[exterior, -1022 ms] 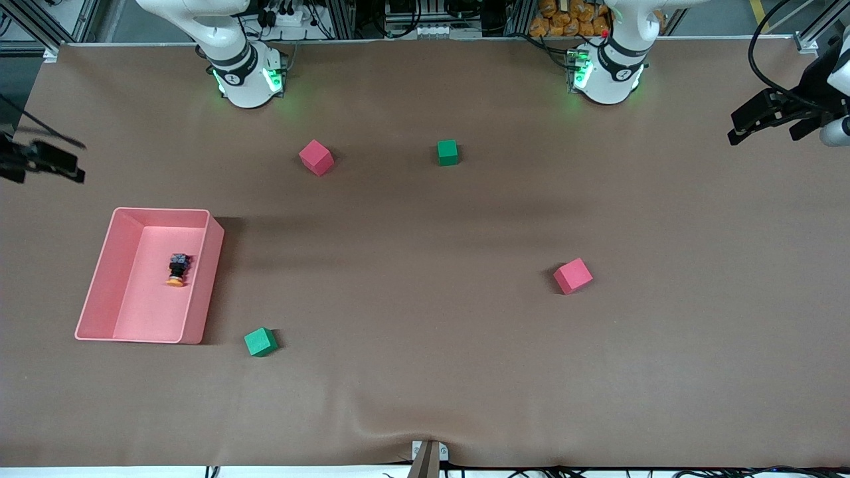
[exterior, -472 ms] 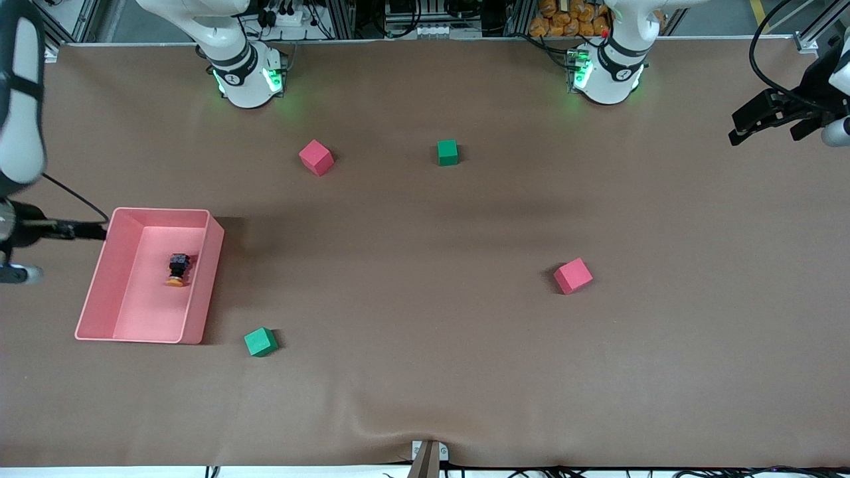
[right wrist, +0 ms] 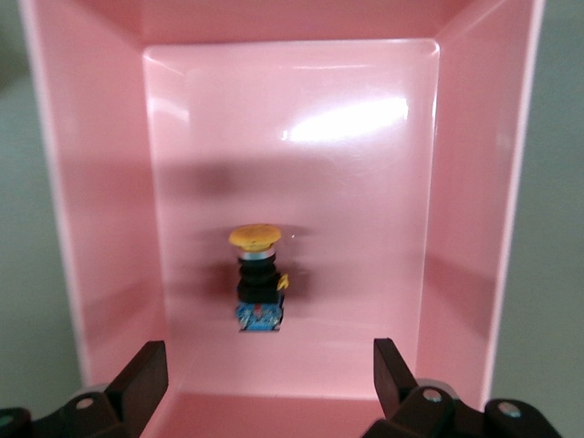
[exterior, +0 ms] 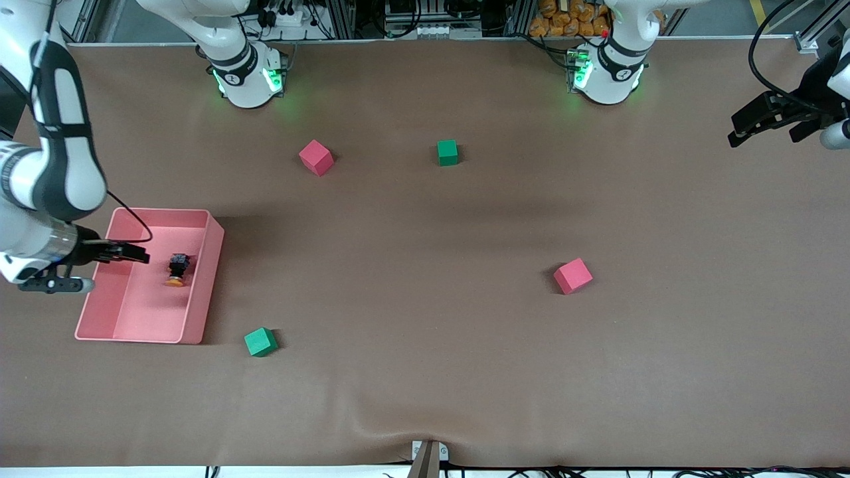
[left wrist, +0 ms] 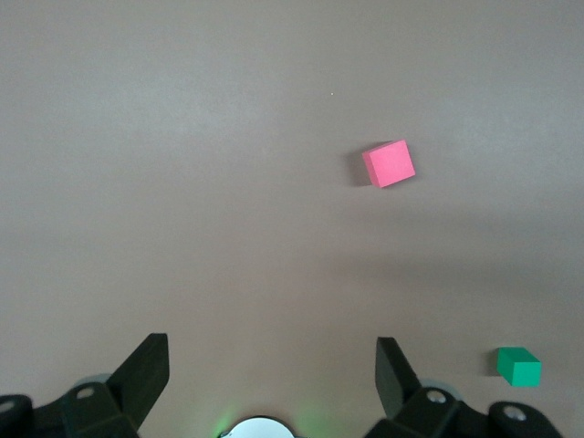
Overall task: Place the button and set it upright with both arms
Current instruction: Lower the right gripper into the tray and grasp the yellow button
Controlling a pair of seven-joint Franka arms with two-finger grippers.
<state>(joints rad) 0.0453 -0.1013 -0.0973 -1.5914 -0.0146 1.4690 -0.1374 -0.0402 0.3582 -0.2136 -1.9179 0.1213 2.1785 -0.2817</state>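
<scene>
No writing can be read. The button (exterior: 176,269) lies on its side in the pink tray (exterior: 199,312), orange cap toward the front camera. The right tool (exterior: 136,253), jaws wide, has come in over the tray since a second ago. The left tool (exterior: 744,133) waits, wide, above the bench's (exterior: 425,372) left-arm end.

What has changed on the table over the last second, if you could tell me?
The right arm has swung in from the table's edge: the right gripper now hangs open over the pink bin, beside the button lying on its side inside. Nothing was grasped or released. The left gripper stayed open at its own end of the table; the button, bin and four cubes did not move.
</scene>
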